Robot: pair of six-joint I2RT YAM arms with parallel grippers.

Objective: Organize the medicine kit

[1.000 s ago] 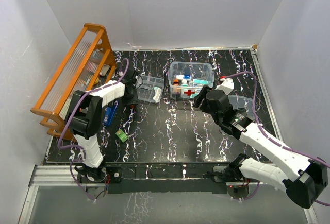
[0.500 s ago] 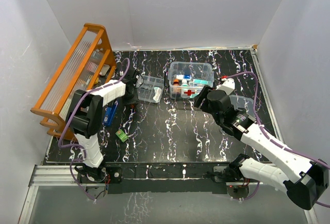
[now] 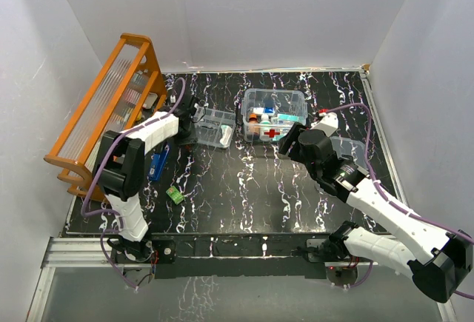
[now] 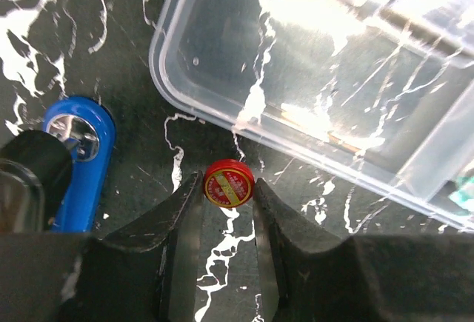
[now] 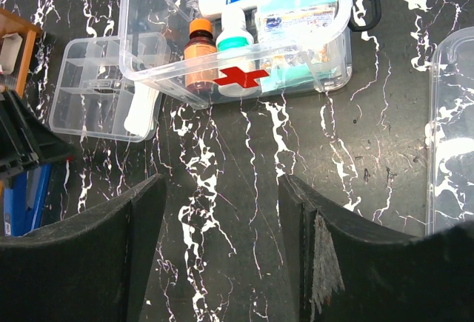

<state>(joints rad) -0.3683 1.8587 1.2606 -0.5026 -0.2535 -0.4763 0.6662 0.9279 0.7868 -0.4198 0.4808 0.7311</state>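
The medicine kit (image 3: pixel 272 115) is a clear box with a red cross (image 5: pixel 243 78), open and holding bottles and packets, at the back middle; it also shows in the right wrist view (image 5: pixel 237 33). Its clear lid (image 5: pixel 453 137) lies to the right. My left gripper (image 3: pixel 189 126) is shut on a small red round tin (image 4: pixel 229 183), both fingers touching its sides, just beside the divided tray (image 4: pixel 333 78). My right gripper (image 5: pixel 222 185) is open and empty over bare table in front of the kit; it also shows in the top view (image 3: pixel 290 143).
The shallow divided tray (image 3: pixel 215 126) sits left of the kit with a white item in it. An orange wooden rack (image 3: pixel 104 111) stands along the left edge. A blue tool (image 4: pixel 81 159) lies left of the tin. A small green packet (image 3: pixel 175 195) lies front left.
My left gripper has shifted slightly toward the back, near the divided tray. My right gripper has stayed in place, still open.
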